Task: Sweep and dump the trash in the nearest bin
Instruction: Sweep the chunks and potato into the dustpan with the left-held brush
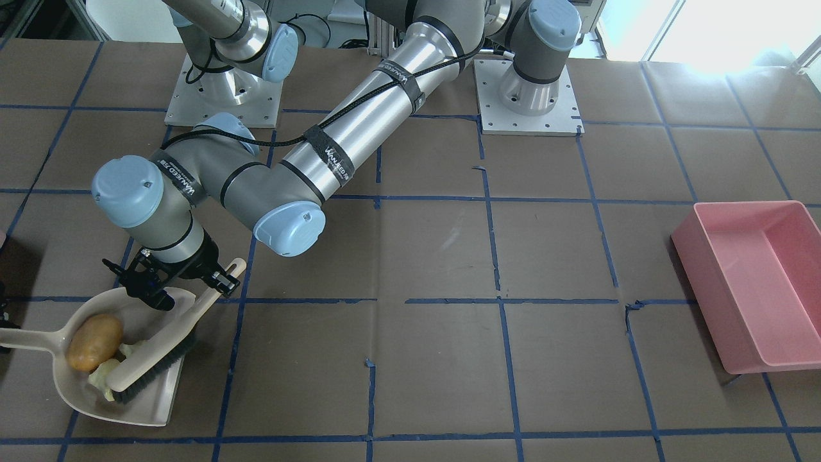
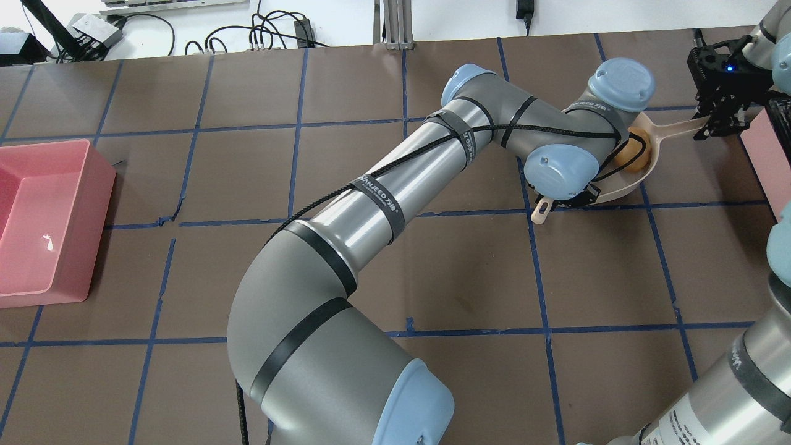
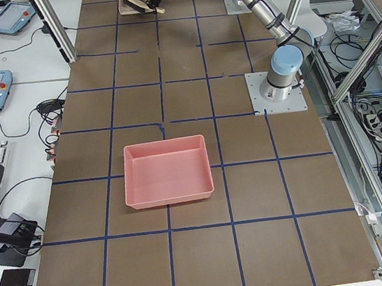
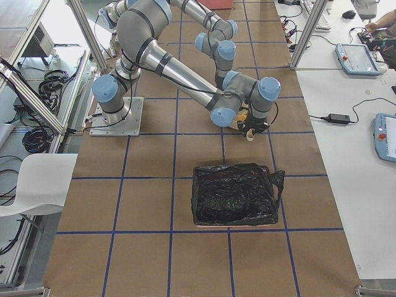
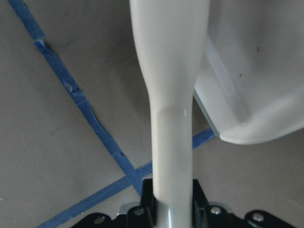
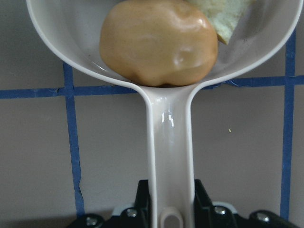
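Observation:
The tan potato-shaped lump [image 1: 94,342] and two pale yellow-green chunks [image 1: 102,380] lie in a beige dustpan [image 1: 154,401] resting on the table. A beige brush [image 1: 154,366] lies with its bristles in the pan against them. My left gripper [image 1: 217,281] reaches across and is shut on the brush handle [image 5: 173,95]. My right gripper [image 2: 710,127] is shut on the dustpan handle [image 6: 168,142]. The lump [image 6: 159,42] fills the pan's back. The bin [image 2: 766,154] shows as a pink sliver just right of the pan. In the exterior right view a black bag [image 4: 235,195] covers it.
A large pink rectangular tray [image 1: 750,282] stands far off at the table's other end, and also shows in the overhead view [image 2: 43,222]. Brown table with blue tape grid lines. My left arm [image 2: 383,198] stretches diagonally over the table's middle.

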Controlling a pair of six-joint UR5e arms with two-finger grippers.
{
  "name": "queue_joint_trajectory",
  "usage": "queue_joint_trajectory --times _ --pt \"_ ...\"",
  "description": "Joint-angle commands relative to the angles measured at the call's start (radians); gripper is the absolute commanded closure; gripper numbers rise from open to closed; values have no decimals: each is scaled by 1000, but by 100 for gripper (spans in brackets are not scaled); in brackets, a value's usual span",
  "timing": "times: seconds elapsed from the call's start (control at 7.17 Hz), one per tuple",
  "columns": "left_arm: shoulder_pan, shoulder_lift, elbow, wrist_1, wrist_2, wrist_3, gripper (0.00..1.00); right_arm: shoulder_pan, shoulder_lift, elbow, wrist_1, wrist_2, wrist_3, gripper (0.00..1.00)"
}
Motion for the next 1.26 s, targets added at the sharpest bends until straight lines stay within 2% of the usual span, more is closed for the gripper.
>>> queue_joint_trajectory --times 0.0,0.28,0.42,0.7,0.84,0.98,1.12 --pt "-1 54 -70 11 -2 -15 100 0 0 0 2 0 0 100" --pt "3 97 -106 15 -56 -146 100 0 0 2 2 0 0 100" --pt "7 100 -112 15 -114 -162 100 0 6 2 2 0 0 100" --pt "53 111 -124 8 -124 -292 100 -3 8 0 0 3 9 100" --pt "84 185 -174 -61 -130 -334 100 -12 8 -1 3 8 9 100" --pt "110 295 -319 -115 -143 -348 100 -24 3 -1 5 52 15 100" --pt "134 427 -510 -105 -141 -353 100 -37 -1 -1 9 66 15 100"
